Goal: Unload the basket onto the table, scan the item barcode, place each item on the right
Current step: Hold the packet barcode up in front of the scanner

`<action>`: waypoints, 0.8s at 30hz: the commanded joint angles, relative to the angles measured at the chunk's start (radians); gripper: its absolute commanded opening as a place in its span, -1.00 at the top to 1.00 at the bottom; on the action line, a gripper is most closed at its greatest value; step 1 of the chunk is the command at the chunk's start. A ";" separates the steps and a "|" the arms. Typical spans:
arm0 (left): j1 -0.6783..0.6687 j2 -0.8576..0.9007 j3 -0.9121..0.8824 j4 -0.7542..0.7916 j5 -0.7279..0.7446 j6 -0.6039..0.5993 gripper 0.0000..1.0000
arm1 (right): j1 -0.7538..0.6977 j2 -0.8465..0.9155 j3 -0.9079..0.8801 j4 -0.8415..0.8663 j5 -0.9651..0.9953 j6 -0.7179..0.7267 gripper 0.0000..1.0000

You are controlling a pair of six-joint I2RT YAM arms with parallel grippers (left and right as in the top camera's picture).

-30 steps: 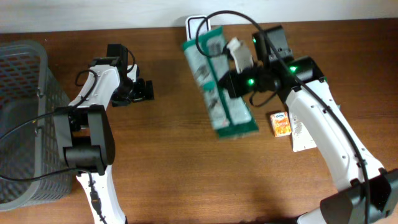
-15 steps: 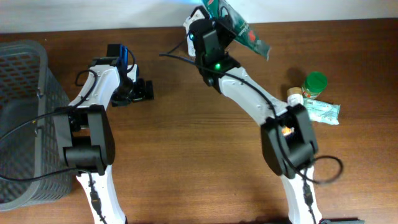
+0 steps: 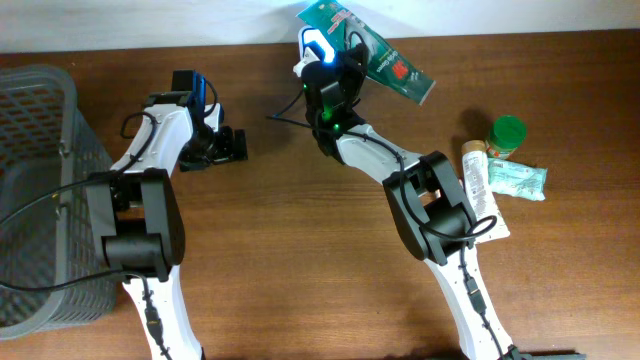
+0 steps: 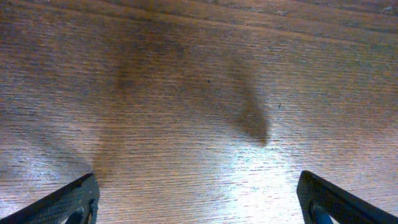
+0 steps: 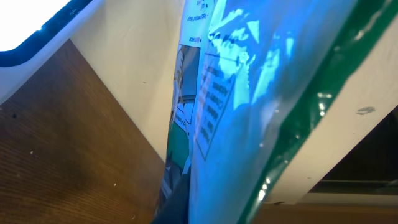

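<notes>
Jaws clamped tight on the green packet (image 3: 385, 58), the right gripper (image 3: 343, 65) at the table's (image 3: 300, 250) twelve o'clock should, I'd say, turn the label squarely toward the glowing scanner (image 3: 314, 45) at its nine o'clock, while the left gripper (image 3: 238, 146) hangs spread wide, empty, around ten o'clock.

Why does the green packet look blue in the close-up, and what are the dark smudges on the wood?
Right wrist view: blue light, probably from the glowing scanner, washes the glossy packet with glare. Left wrist view: soft shadows on the table, pale sheen lower down.
</notes>
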 commanded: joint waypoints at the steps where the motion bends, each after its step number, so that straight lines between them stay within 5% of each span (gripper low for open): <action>1: 0.003 -0.036 0.016 0.001 -0.004 0.009 -0.98 | 0.018 0.006 0.013 0.007 0.021 0.004 0.92; 7: 0.003 -0.036 0.017 0.001 -0.004 0.009 -0.98 | 0.035 -0.063 0.013 -0.003 0.091 0.005 0.92; 9: 0.003 -0.036 0.016 0.001 -0.004 0.009 -0.98 | 0.042 -0.126 0.013 -0.130 0.096 0.063 0.92; 19: 0.003 -0.036 0.017 0.001 -0.004 0.009 -0.98 | 0.037 -0.601 0.013 -1.080 -0.455 0.949 0.92; 24: 0.003 -0.036 0.017 0.001 -0.004 0.009 -0.98 | -0.065 -0.832 0.013 -1.432 -0.671 1.141 0.92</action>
